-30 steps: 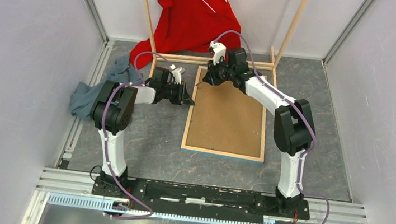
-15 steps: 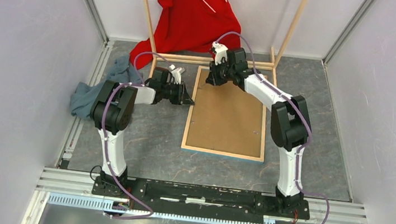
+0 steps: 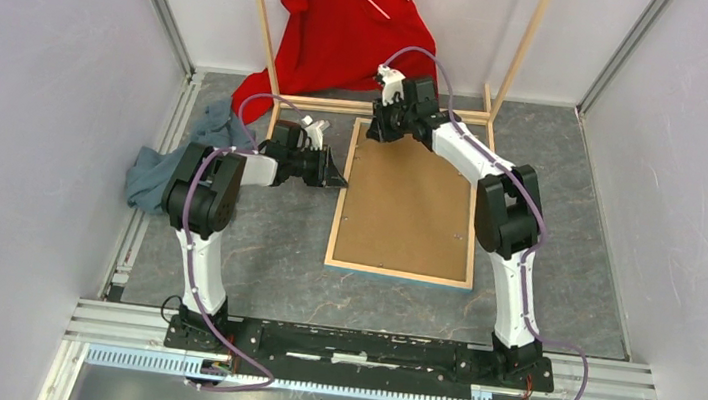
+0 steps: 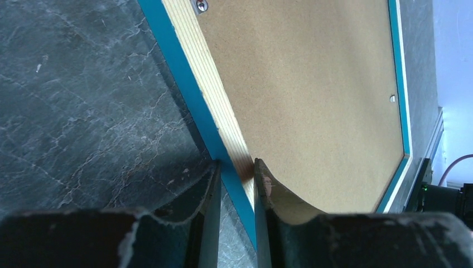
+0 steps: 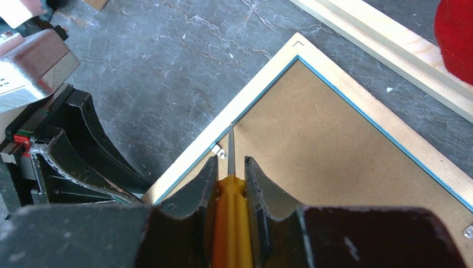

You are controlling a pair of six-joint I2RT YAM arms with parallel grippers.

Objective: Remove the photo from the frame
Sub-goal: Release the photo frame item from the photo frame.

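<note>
The frame (image 3: 398, 274) lies face down on the floor, with pale wood edges and a blue border. The brown backing board (image 3: 409, 211) fills it. The photo is hidden under the board. My left gripper (image 3: 337, 180) is shut on the frame's left edge (image 4: 209, 72), one finger on each side (image 4: 237, 167). My right gripper (image 3: 375, 132) is shut on a yellow-handled screwdriver (image 5: 230, 223). It is over the frame's far left corner. The shaft tip points at the inner edge beside a small metal clip (image 5: 219, 151).
A red garment (image 3: 344, 28) hangs on a wooden rack (image 3: 264, 29), whose base bar (image 3: 341, 106) lies just beyond the frame. A grey-blue cloth (image 3: 168, 164) lies at the left wall. Walls close in on both sides.
My right gripper has moved with the screwdriver a little farther back and left, to the frame's far left corner. The left arm and the frame have not moved.
</note>
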